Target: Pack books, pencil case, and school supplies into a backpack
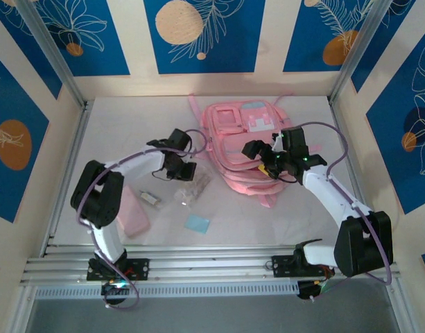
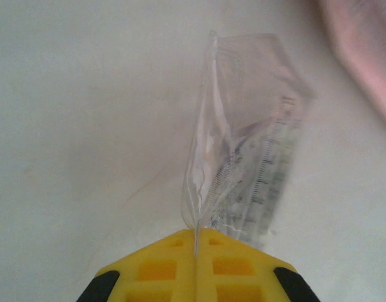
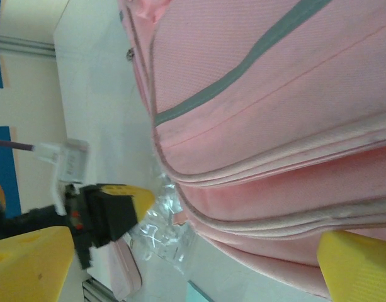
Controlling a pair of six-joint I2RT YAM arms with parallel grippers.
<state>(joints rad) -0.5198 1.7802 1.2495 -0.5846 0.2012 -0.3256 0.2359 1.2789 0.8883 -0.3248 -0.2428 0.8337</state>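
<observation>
The clear plastic bag [image 2: 243,145] sticks out right in front of the left gripper [image 2: 196,242], which pinches the bag's edge tight, near the middle of the white table [image 1: 267,222]. The pink backpack [image 1: 243,149] lies close by. The right gripper [image 1: 262,158] is spread wide at the backpack's side.
</observation>
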